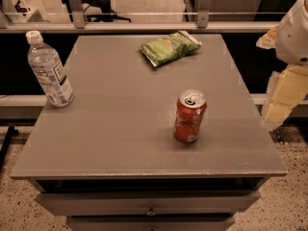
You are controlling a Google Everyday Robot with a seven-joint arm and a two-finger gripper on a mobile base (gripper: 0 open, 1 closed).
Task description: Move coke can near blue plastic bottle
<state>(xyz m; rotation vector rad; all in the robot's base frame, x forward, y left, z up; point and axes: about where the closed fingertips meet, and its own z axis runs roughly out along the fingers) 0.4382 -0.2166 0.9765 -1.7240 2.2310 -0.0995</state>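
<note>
The grey table (pixel 120 129), with drawers (pixel 149 203) beneath, fills most of the view; the gripper (pixel 284 97), cream-coloured below the white arm (pixel 296 32), hangs beyond the table's right edge, apart from everything on the top, and whether it is spread or pressed together I cannot tell; the blue plastic bottle (pixel 49 71) stands at the left edge, white cap on; a green snack bag (pixel 169 47) lies flat near the far edge; the coke can (pixel 189 116) stands upright right of centre, towards the front, well apart from the bottle.
</note>
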